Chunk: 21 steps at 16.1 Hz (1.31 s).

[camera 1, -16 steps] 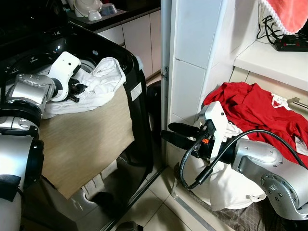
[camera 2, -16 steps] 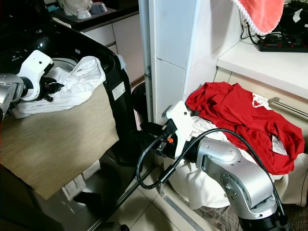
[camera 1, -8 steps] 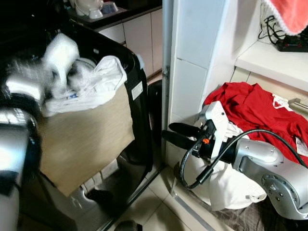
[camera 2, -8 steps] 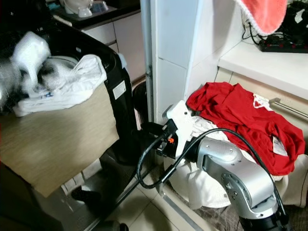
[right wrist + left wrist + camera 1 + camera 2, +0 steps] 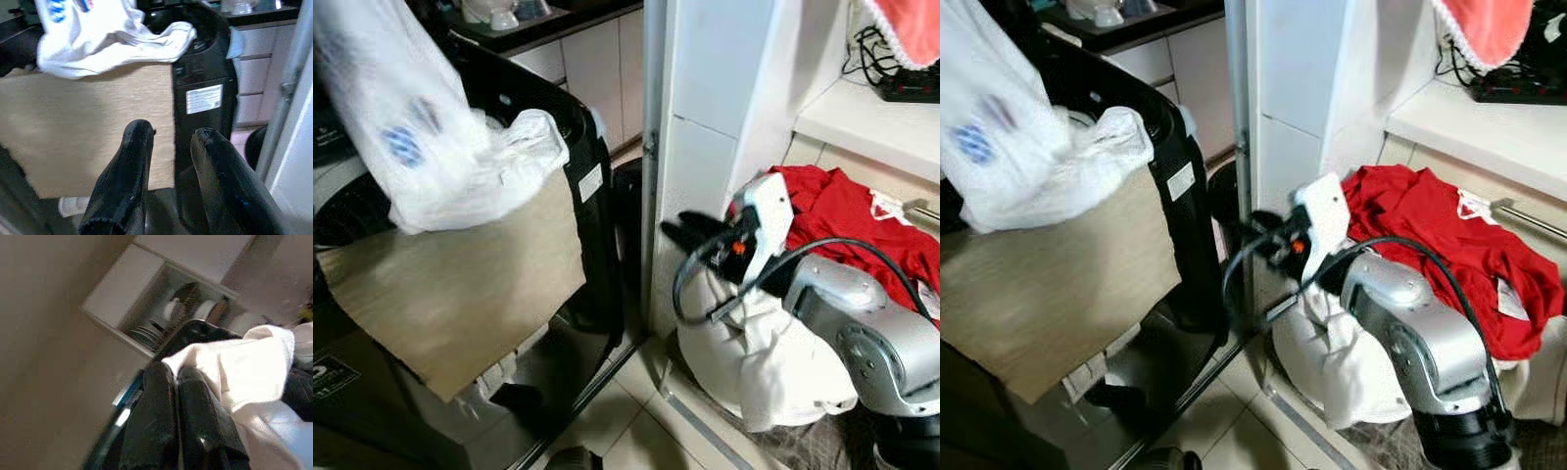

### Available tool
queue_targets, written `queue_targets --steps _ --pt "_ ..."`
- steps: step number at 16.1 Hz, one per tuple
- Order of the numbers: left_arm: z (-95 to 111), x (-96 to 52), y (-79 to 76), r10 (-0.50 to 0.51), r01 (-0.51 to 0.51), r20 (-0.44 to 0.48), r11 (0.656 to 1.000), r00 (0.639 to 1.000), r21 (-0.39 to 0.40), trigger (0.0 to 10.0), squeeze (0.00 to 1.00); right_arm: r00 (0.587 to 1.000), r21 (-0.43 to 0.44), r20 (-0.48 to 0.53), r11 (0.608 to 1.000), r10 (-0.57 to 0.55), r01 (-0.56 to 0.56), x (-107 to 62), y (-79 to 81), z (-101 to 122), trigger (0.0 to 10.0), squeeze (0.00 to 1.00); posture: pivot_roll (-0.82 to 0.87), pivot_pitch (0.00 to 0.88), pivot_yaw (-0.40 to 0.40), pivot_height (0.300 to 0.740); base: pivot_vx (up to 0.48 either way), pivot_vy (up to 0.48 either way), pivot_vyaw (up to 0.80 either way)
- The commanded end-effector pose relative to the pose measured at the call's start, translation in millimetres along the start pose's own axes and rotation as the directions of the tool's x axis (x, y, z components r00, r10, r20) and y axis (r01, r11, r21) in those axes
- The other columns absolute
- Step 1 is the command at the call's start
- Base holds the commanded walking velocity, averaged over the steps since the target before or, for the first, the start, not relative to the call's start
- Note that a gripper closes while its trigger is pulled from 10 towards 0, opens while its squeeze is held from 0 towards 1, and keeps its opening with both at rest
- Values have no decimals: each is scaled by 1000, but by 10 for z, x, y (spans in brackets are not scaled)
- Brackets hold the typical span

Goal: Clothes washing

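White shirt (image 5: 431,147) hangs lifted over the black washing machine (image 5: 582,196), pinched in the left claw (image 5: 178,377). Right claw (image 5: 168,142), fingers apart and empty, hovers well apart beside red clothes (image 5: 847,220).

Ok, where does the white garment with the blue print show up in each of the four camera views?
Left eye view: white garment lifted at upper left, above the black washing machine.
Right eye view: upper left, same spot.
Left wrist view: a white fold pinched between the left gripper fingers.
Right wrist view: top, beyond the open right gripper.
Shared landmark: the washing machine's white label.
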<state>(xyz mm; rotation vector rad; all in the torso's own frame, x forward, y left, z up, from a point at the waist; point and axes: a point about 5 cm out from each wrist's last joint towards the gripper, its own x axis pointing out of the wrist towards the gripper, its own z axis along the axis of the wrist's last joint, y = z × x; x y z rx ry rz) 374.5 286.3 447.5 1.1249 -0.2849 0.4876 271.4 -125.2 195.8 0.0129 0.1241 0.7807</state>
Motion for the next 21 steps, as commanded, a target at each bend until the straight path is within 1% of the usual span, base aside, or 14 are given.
queue_targets --steps 1,2,3,4,5,7,9,12,13,14,15,16,19,21 --pt "-80 -7 -40 -48 48 -51 999 998 -9 0 0 999 -10 32 1000 -20 20 -13 -23 64 10000 0 -9 0 107 740 0 0 0" --pt "-326 -101 -448 -319 301 -184 946 930 -119 10000 0 1000 0 16 1000 6 -6 -32 20 20 10000 0 -8 0 108 740 0 0 0" --pt "-470 -224 -781 -512 479 -226 858 829 -188 10000 0 999 -2 -15 999 49 -49 -46 92 -41 10000 0 -13 0 106 740 0 0 0" --pt "-501 -288 -941 -594 534 -207 797 777 -282 10000 318 995 3 -41 996 89 -89 -52 154 -81 10000 0 -19 0 104 740 0 0 0" --pt "-507 -311 -983 -632 558 -188 761 752 -330 10000 1000 992 3 -55 994 111 -111 -57 185 -93 10000 0 -23 0 103 740 0 0 0" --pt "-506 -313 -944 -664 576 -161 724 730 -379 10000 1000 989 1 -66 991 132 -132 -69 210 -96 10000 0 -19 0 96 740 0 0 0" --pt "-546 -289 -802 -643 552 -166 741 748 -382 10000 1000 985 2 -79 988 154 -154 -65 229 -114 10000 0 -13 0 91 740 0 0 0" --pt "-660 -308 -755 -609 517 -208 775 765 -365 10000 1000 984 -2 -87 987 158 -159 -30 230 -125 10000 0 -4 0 85 740 0 0 0" --pt "-523 -291 -822 -640 540 -94 710 762 -451 10000 1000 986 -4 -80 989 148 -149 -23 221 -114 10000 0 0 0 85 740 0 0 0" --pt "-340 -309 -949 -708 621 73 559 702 -549 10000 1000 988 -5 -80 991 134 -135 -24 208 -116 10000 0 0 0 86 740 0 0 0" --pt "-182 -364 -1096 -760 711 229 391 608 -585 10000 333 990 -11 -84 994 110 -111 -23 189 -132 10000 0 -2 0 87 740 0 0 0" --pt "-100 -407 -1195 -778 753 307 300 548 -586 10000 0 992 -13 -86 996 88 -90 -21 175 -144 10000 0 -2 0 87 740 0 0 0" --pt "156 -537 -1564 -711 789 478 176 515 -589 10000 0 985 -36 -81 988 -155 153 -20 -22 -191 10000 0 -30 0 100 740 0 0 0" --pt "330 -656 -1753 -642 815 559 186 524 -549 10000 0 935 -78 -81 938 -345 339 -60 -253 -223 10000 0 -44 0 100 740 0 0 0"
